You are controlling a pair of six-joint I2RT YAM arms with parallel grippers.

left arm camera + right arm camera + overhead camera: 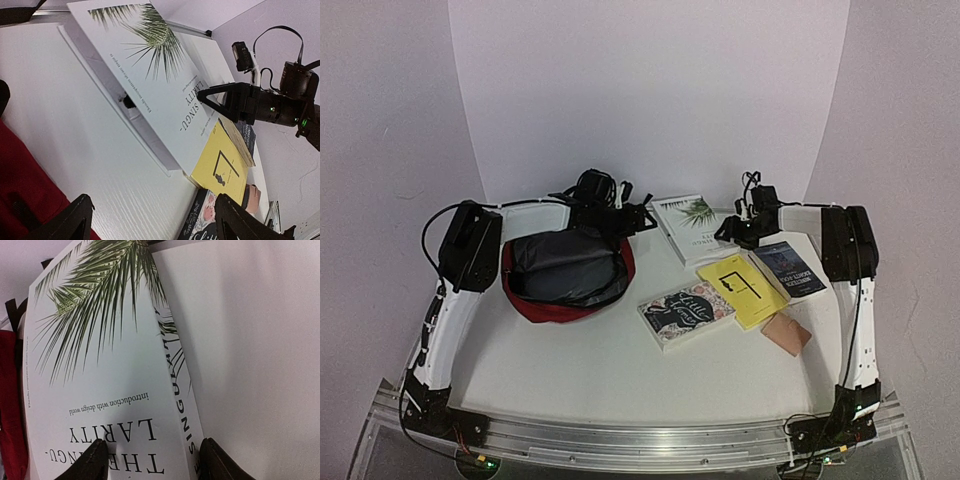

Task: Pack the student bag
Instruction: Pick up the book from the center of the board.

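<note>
Now my right gripper (154,442) straddles the spine of the white book (100,365), jaws apart, not clamped; left gripper (152,200) open, empty. I'd close squarely, lift level, then carry it left into the gaping bag (545,308) alongside

"THE SINGU-LARITY" on white palm-leaf book (100,390)

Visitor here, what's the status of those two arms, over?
Left end effector open, between student bag and white book. Right end effector open, straddling that book's edge. Bag open, looks empty.
</note>
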